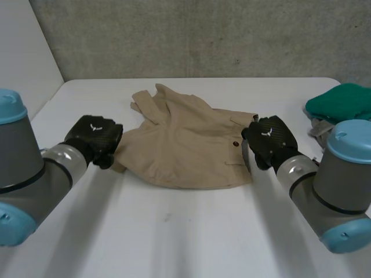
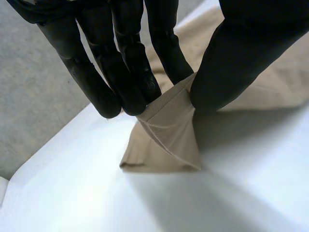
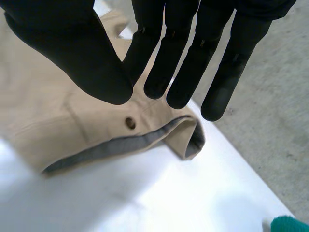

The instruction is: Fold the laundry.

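Note:
A beige garment (image 1: pixel 185 145) lies crumpled flat in the middle of the white table (image 1: pixel 174 231). My left hand (image 1: pixel 93 138) is at its left edge. In the left wrist view the fingers (image 2: pixel 130 82) and thumb pinch a folded corner of the beige cloth (image 2: pixel 169 130), lifted slightly off the table. My right hand (image 1: pixel 269 138) is at the garment's right edge. Its fingers (image 3: pixel 178 72) and thumb are drawn together just above the waistband corner (image 3: pixel 190 135) near a brown button (image 3: pixel 130 123), with no cloth between them.
A green cloth (image 1: pixel 342 101) lies bunched at the table's far right, beyond my right arm, with a grey piece (image 1: pixel 317 128) beside it; the green cloth (image 3: pixel 289 224) also appears past the waistband in the right wrist view. A grey wall stands behind the table.

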Motion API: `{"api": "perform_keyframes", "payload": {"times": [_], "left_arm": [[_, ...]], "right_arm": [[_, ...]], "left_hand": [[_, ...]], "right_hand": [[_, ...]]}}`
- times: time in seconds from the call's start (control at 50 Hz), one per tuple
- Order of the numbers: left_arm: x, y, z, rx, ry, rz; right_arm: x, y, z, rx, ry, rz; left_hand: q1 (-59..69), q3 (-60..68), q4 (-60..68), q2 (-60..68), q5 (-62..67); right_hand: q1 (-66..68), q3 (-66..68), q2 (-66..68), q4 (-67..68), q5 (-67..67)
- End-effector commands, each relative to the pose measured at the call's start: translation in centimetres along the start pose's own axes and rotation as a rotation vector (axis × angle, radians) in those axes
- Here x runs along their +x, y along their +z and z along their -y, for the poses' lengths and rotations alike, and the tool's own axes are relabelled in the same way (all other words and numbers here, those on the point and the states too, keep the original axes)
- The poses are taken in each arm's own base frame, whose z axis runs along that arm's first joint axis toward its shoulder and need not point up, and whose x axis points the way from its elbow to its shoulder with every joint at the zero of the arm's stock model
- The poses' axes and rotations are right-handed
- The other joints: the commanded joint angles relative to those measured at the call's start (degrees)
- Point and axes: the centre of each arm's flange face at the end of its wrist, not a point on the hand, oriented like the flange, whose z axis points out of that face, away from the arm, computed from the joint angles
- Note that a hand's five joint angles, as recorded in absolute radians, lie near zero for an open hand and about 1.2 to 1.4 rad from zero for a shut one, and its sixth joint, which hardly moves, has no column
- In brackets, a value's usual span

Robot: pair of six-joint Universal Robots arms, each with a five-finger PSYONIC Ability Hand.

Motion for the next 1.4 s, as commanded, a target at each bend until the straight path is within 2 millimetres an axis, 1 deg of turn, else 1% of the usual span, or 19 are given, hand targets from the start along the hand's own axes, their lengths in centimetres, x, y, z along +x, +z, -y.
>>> {"api": "perform_keyframes", "payload": {"times": [0.02,0.08,0.12,0.18,0.2,0.24,0.38,0.4,0.5,0.6,0.66,0.76,0.82,0.9,0.98,1.0,1.06,1.18,1.4], "left_arm": [[0.4,-4.8,1.6,-0.058,0.132,-0.058],[0.5,-6.0,2.0,-0.073,0.138,-0.077],[0.5,-6.3,2.5,-0.049,0.137,-0.073],[-0.2,-5.5,3.5,0.018,0.133,-0.030],[-0.3,-5.2,3.9,0.037,0.135,-0.020],[-0.6,-4.4,4.5,0.076,0.137,0.002],[-1.6,0.4,6.1,0.166,0.144,0.080],[-1.8,1.3,6.1,0.154,0.142,0.098],[-2.7,3.7,5.7,0.102,0.129,0.165],[-3.2,5.5,5.4,0.066,0.123,0.207],[-3.2,6.2,5.1,0.043,0.118,0.205],[-2.8,6.1,4.7,0.022,0.082,0.166],[-2.6,6.0,4.5,0.014,0.045,0.153],[-2.7,6.0,3.9,-0.001,0.012,0.143],[-3.1,5.5,3.6,-0.011,-0.002,0.136],[-3.2,5.3,3.4,-0.011,-0.005,0.123],[-2.9,4.7,2.4,-0.038,-0.009,0.075],[-2.3,3.1,0.1,-0.098,-0.035,-0.001],[-1.5,1.4,-1.8,-0.116,-0.040,-0.025]], "right_arm": [[1.3,-3.3,2.5,-0.092,-0.096,0.054],[1.6,-3.9,2.5,-0.134,-0.112,0.073],[1.5,-4.0,2.5,-0.134,-0.085,0.078],[0.5,-3.8,2.2,-0.118,-0.013,0.085],[0.1,-3.6,2.0,-0.115,0.007,0.089],[-0.6,-3.2,1.3,-0.117,0.047,0.096],[-3.8,-1.4,-0.9,-0.106,0.171,0.123],[-4.0,-1.1,-1.1,-0.103,0.176,0.123],[-5.2,0.7,-2.1,-0.092,0.174,0.113],[-5.9,1.6,-2.6,-0.111,0.183,0.116],[-6.2,2.2,-2.7,-0.111,0.191,0.106],[-6.2,3.1,-3.1,-0.116,0.219,0.083],[-6.3,3.4,-2.9,-0.112,0.234,0.083],[-6.0,3.2,-2.4,-0.100,0.246,0.081],[-5.2,2.6,-0.9,-0.060,0.245,0.077],[-4.8,2.3,-0.2,-0.044,0.240,0.071],[-4.0,2.0,0.5,-0.031,0.231,0.058],[-2.2,1.4,1.5,-0.015,0.223,0.026],[-1.9,1.9,1.6,-0.024,0.224,0.025]], "left_hand": [[13.12,11.68,11.36,11.27,14.35],[13.12,11.68,11.36,11.27,14.35],[13.12,11.68,11.36,11.27,14.35],[13.12,11.68,11.36,11.27,14.35],[13.12,11.68,11.36,11.27,14.35],[13.12,11.68,11.36,11.27,14.35],[13.12,11.68,11.36,11.27,14.35],[13.12,11.68,11.36,11.27,14.35],[13.12,11.68,11.36,11.27,14.35],[13.12,11.68,11.36,11.27,14.35],[13.12,11.68,11.36,11.27,14.35],[13.12,11.68,11.36,11.27,14.35],[13.12,11.68,11.36,11.27,14.35],[13.12,11.68,11.36,11.27,14.35],[9.98,8.53,8.22,8.12,11.20],[-9.37,-10.82,-11.13,-11.23,-8.15],[-45.10,-46.54,-46.86,-46.95,-43.87],[-54.98,-56.43,-56.74,-56.83,-53.76],[-56.33,-57.78,-58.09,-58.18,-55.10]], "right_hand": [[14.40,11.91,12.46,11.31,11.35],[14.40,11.91,12.46,11.31,11.35],[-7.21,-9.71,-9.16,-10.31,-10.26],[-33.63,-36.12,-35.57,-36.72,-36.68],[-35.56,-38.06,-37.50,-38.66,-38.61],[-36.59,-39.08,-38.53,-39.68,-39.63],[-36.93,-39.42,-38.87,-40.02,-39.97],[-36.76,-39.25,-38.70,-39.85,-39.81],[-36.09,-38.58,-38.03,-39.18,-39.13],[-33.56,-36.06,-35.51,-36.66,-36.61],[-26.52,-29.02,-28.46,-29.62,-29.57],[-14.91,-17.41,-16.85,-18.01,-17.96],[13.76,11.27,11.82,10.67,10.72],[14.40,11.91,12.46,11.31,11.35],[14.40,11.91,12.46,11.31,11.35],[14.40,11.91,12.46,11.31,11.35],[14.40,11.91,12.46,11.31,11.35],[14.40,11.91,12.46,11.31,11.35],[14.40,11.91,12.46,11.31,11.35]]}}
